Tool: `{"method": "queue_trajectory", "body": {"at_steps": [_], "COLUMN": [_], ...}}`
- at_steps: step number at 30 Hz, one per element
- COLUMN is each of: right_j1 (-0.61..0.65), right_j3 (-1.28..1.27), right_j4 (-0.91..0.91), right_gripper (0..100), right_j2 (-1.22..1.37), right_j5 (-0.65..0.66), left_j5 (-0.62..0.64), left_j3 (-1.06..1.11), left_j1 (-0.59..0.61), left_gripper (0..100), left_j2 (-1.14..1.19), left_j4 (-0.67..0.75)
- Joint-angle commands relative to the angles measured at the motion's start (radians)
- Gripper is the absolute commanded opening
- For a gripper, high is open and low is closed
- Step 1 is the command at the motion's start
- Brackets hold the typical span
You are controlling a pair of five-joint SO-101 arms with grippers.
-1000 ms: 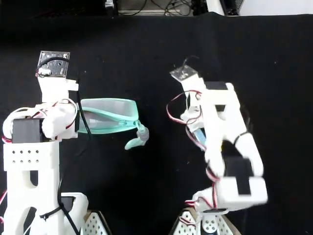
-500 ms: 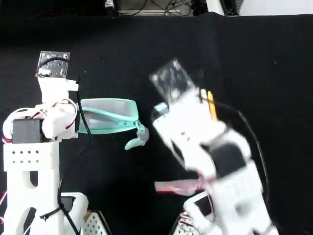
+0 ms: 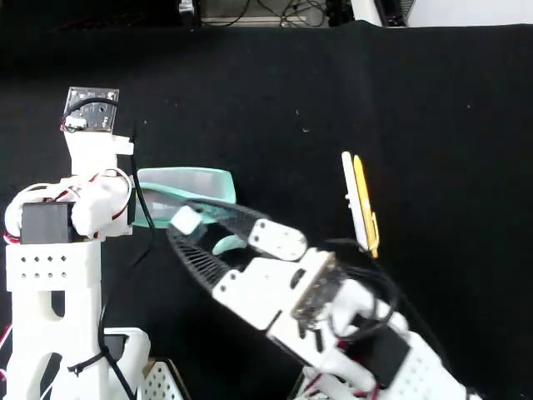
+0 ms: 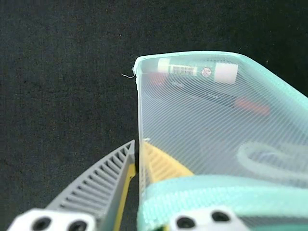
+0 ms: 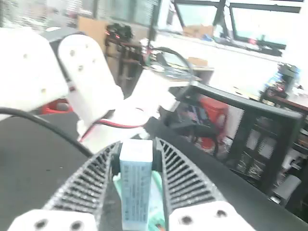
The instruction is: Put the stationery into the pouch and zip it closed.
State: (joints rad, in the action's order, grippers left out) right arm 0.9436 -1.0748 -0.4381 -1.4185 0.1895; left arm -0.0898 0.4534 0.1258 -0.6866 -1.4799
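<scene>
The teal mesh pouch (image 3: pixel 190 185) is held up above the black table, its left end pinched by my left gripper (image 3: pixel 138 205), which is shut on the pouch edge (image 4: pixel 140 159). Through the mesh (image 4: pixel 207 115) I see a white tube (image 4: pixel 192 70) and a red item (image 4: pixel 250 106) inside. My right gripper (image 3: pixel 177 230) reaches across from the lower right and hovers at the pouch's mouth, shut on a pale eraser (image 3: pixel 185 222). The right wrist view has the eraser (image 5: pixel 136 178) upright between both fingers, with teal pouch fabric (image 5: pixel 158 204) beneath. A white pen and a yellow pen (image 3: pixel 360 202) lie side by side right of centre.
The left arm's white body (image 3: pixel 50 250) stands at the left edge, and it also shows close ahead in the right wrist view (image 5: pixel 86 82). The right arm's body (image 3: pixel 333 317) crosses the lower middle. Black cloth (image 3: pixel 433 108) covers the table.
The right arm swung from right of centre up and left to the pouch mouth, carrying the eraser. The two pens it had covered now show. Left arm and pouch stayed still.
</scene>
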Motion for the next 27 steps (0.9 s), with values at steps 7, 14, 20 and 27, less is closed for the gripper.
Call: {"method": "queue_trajectory", "body": {"at_steps": [7,14,20,27], "right_j1": [-0.084,-0.13,-0.123,-0.127], "right_j3": [-0.008,-0.012,0.093,0.545], "right_j4": [0.299,0.307,0.009,-0.563], "right_gripper": [1.3,1.4,10.8,22.3], "right_j2": [0.295,0.444,0.444,0.444], "right_j5": [-0.008,-0.009,-0.015,-0.087], "left_j5": [-0.003,-0.003,-0.005,-0.008], "left_j3": [0.004,0.004,0.004,0.004], "left_j1": [0.013,0.013,0.013,0.013], "left_gripper": [3,3,3,3], "left_j2": [0.003,0.003,0.003,0.003], "left_j4": [-0.003,-0.003,-0.003,-0.003]}}
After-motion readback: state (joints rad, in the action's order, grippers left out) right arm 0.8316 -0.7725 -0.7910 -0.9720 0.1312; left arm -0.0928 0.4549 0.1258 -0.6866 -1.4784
